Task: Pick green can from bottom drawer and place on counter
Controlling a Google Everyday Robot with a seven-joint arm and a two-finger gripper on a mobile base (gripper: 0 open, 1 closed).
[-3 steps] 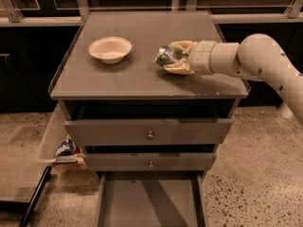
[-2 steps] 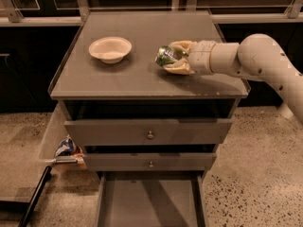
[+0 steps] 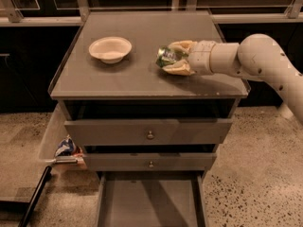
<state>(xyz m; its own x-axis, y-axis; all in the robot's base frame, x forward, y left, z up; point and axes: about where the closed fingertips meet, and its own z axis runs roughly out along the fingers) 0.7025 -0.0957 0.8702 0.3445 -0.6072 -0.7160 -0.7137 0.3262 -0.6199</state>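
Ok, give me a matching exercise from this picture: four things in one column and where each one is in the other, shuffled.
Things:
1. green can
2. white bowl
3. bottom drawer
4. tool

Places:
A. pulled out, at the very bottom
B. left part of the counter, standing alone
C. right part of the counter, between the tool's open fingers
D. reaching in from the right, opening around the green can

Pairs: 1-C, 2-B, 3-A, 4-D.

Three drawers [image 3: 149, 131], one bowl [image 3: 110, 49], one gripper [image 3: 173, 58] releasing can [image 3: 164, 56]
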